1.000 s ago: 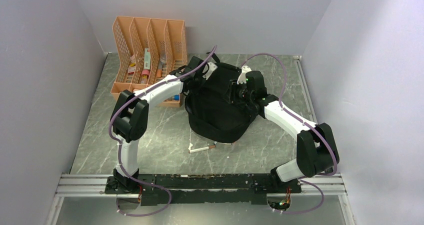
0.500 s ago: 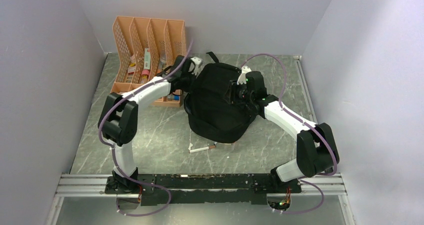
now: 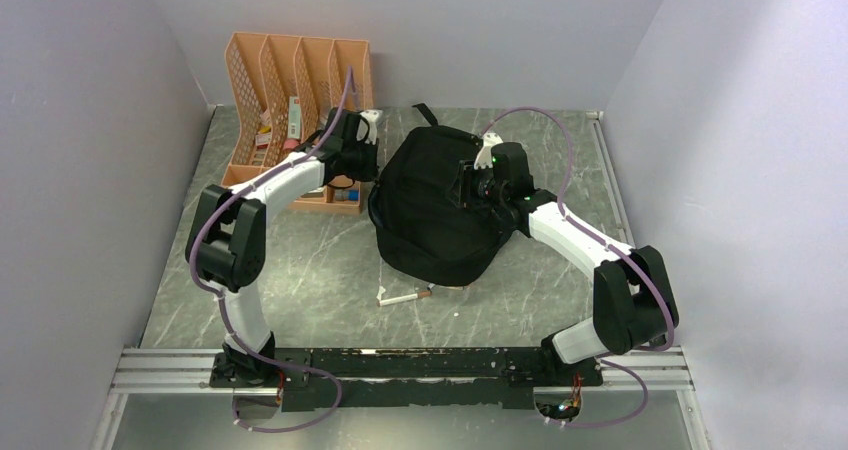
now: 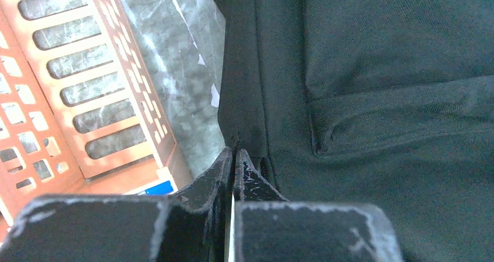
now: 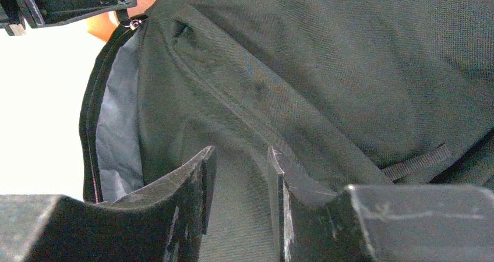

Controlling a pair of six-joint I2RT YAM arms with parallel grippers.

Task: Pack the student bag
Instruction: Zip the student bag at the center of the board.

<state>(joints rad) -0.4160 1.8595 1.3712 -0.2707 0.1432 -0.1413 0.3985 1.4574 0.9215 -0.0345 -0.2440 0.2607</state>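
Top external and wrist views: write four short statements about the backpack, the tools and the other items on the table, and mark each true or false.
1. The left tool is closed at the edge of the black fabric backpack. True.
2. The right tool is clamped shut. False: its fingers stand apart over the backpack's fabric.
3. The orange slotted plastic organizer stands on the right arm's side of the backpack. False: it stands on the left arm's side, by the far wall.
4. A white pen lies on the grey marble table, just nearer the arm bases than the backpack. True.
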